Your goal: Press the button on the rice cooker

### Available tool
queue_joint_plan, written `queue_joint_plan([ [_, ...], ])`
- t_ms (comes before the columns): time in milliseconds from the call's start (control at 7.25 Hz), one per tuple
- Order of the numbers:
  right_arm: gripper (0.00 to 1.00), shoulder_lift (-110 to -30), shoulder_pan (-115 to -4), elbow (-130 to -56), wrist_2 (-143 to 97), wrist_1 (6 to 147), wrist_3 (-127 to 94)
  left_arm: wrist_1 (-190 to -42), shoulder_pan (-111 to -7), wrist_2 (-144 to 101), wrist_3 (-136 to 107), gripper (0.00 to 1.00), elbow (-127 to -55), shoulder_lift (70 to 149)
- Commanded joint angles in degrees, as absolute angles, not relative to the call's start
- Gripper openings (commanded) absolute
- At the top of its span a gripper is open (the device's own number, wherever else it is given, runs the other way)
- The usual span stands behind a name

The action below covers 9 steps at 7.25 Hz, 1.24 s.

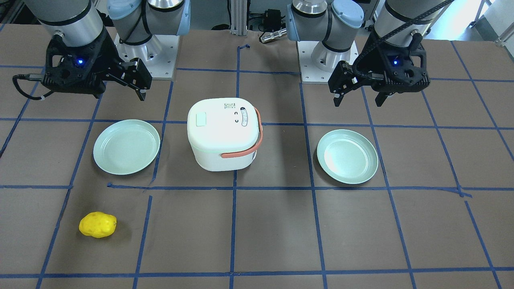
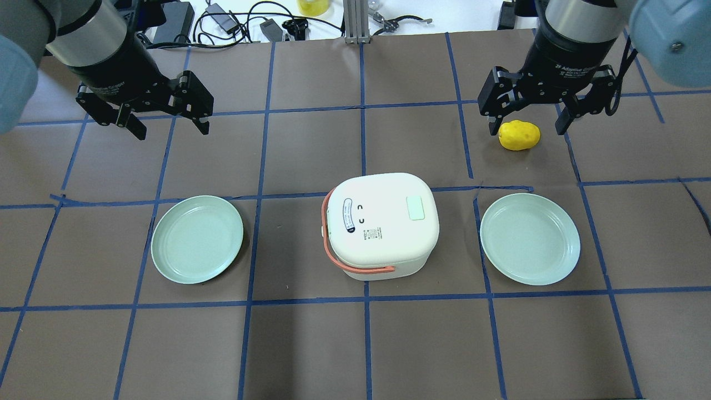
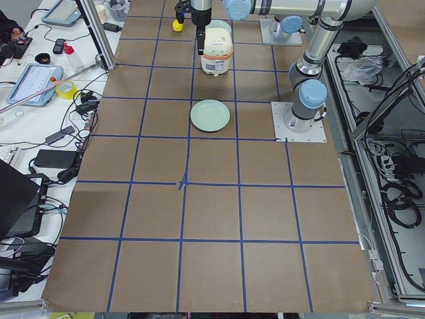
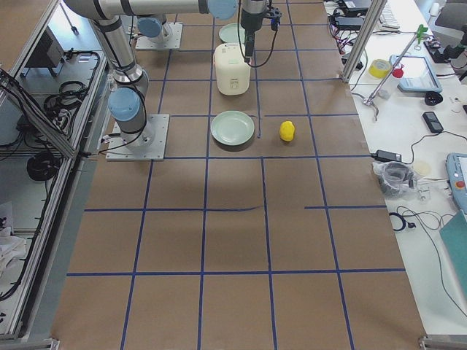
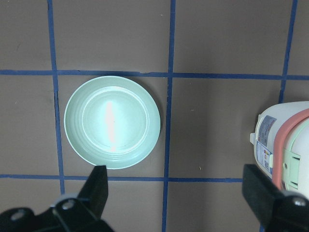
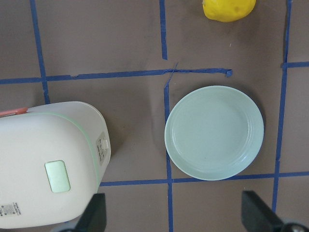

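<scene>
The white rice cooker [image 1: 223,134] with an orange handle stands at the table's middle, also in the overhead view [image 2: 380,225]. Its pale green button [image 1: 200,119] [image 2: 415,208] is on the lid, toward my right arm, and shows in the right wrist view [image 6: 57,176]. My left gripper [image 2: 171,129] is open and empty, high above the table's left side [image 1: 358,102]. My right gripper [image 2: 526,130] is open and empty, high above the right side [image 1: 120,94]. Neither touches the cooker.
A pale green plate [image 2: 197,239] lies left of the cooker and shows below the left gripper [image 5: 112,122]. Another plate [image 2: 530,239] lies to the right [image 6: 214,132]. A yellow potato-like object [image 1: 97,224] lies beyond the right plate. Blue tape lines grid the brown table.
</scene>
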<state>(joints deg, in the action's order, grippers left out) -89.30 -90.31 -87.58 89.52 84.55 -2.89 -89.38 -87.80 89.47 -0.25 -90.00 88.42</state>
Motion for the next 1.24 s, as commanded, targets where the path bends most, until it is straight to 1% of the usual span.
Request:
queue_joint_plan([
  [0,1.0,-89.3,-90.35,-87.71,89.47,84.46,-2.9,-89.38,-87.8,89.47,-0.18,1.0,-90.0,88.42],
  [1103,1.0,-89.3,-90.18,-87.63,89.56,83.59,-2.64,-89.38,-87.8,89.47,-0.18,1.0,-90.0,88.42],
])
